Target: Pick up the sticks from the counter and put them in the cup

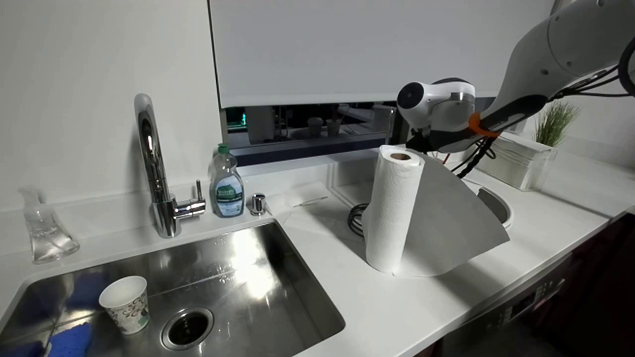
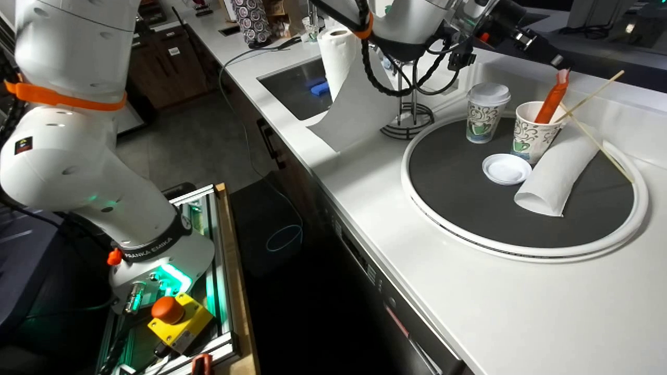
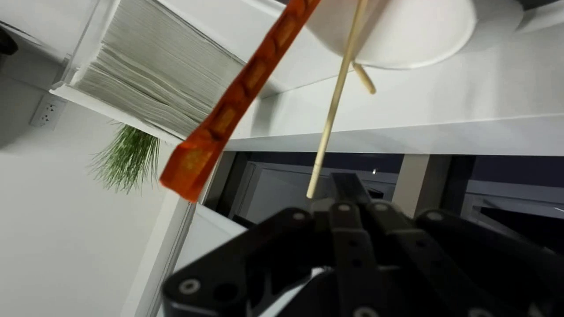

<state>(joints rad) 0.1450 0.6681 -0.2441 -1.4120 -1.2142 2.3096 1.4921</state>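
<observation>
Black gripper (image 3: 346,187) looks closed, empty; spread, pinch high on thin tan wooden stick (image 2: 602,148) outside lidless patterned paper cup (image 2: 531,136).

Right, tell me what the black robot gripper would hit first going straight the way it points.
Probably the pale wooden stick rising from the white patterned paper cup: in an exterior view and the wrist view, the gripper seems aimed across it, though depth is unclear.
</observation>
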